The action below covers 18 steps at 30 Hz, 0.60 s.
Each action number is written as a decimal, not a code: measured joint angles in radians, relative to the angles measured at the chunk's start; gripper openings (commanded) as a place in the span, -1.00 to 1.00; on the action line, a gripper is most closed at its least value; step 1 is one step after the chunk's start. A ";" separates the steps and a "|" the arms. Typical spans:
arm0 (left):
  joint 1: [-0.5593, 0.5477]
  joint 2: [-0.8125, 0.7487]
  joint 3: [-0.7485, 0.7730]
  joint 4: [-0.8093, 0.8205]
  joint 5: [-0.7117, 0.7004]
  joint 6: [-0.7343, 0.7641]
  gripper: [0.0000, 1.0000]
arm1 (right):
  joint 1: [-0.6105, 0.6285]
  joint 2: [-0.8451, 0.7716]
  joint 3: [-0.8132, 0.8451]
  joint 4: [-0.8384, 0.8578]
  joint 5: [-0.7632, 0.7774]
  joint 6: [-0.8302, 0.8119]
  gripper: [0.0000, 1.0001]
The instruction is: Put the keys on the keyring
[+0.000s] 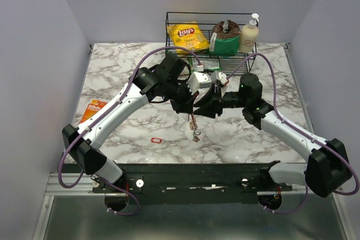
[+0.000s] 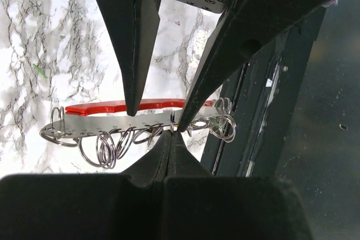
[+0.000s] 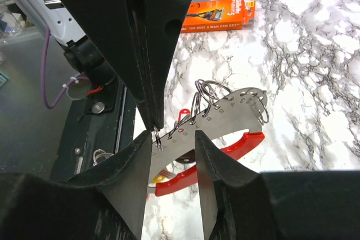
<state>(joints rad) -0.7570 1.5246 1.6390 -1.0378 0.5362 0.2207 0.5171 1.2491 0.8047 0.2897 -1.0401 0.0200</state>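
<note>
left hand: fully closed, tips pinching one thin wire loop, the keyring, right at the silvery-grey flat piece's edge
right hand: about half open, nothing clearly gripped; fingers reaching in sideways at the flat piece, one either side of the left hand's tips
keyring position: off the worktop, held mid-air between both hands, centre of the scene
flat piece: tilted, row of small holes, passing across the right hand's gap
red oval loop: just behind the flat piece, alongside it
spare rings: several, hanging from the holes
keys: small bits dangling below the hands in the top view, too small to tell apart
red tag: flat on the worktop, left of the dangling bits, well apart from both hands
hidden: right fingertip contact with the flat piece not decidable; part of the red loop covered by fingers
orange razor pack: near the worktop's left edge
</note>
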 measured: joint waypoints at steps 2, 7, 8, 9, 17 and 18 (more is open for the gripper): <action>0.000 0.000 0.000 0.000 0.000 0.000 -1.00 | 0.000 0.000 0.000 0.000 0.002 0.000 -0.24; 0.000 0.000 0.000 0.001 -0.001 0.004 -1.00 | 0.000 0.000 0.000 -0.002 0.003 -0.004 -0.80; 0.000 0.000 0.000 0.001 -0.002 0.005 -1.00 | 0.000 0.000 0.000 -0.003 0.000 -0.003 -0.94; 0.001 0.000 -0.001 0.000 -0.003 0.006 -1.00 | 0.002 0.000 0.000 -0.005 -0.002 -0.001 -0.99; 0.003 -0.001 -0.009 0.007 -0.007 0.006 -1.00 | 0.003 0.000 0.003 -0.017 -0.001 -0.001 -0.99; 0.003 -0.003 -0.013 0.012 -0.010 0.004 -0.97 | 0.003 0.000 0.004 -0.021 0.001 -0.001 -0.99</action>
<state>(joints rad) -0.7540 1.5215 1.6260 -1.0256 0.5266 0.2245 0.5205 1.2491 0.8085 0.2687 -1.0393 0.0189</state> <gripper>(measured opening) 0.008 0.013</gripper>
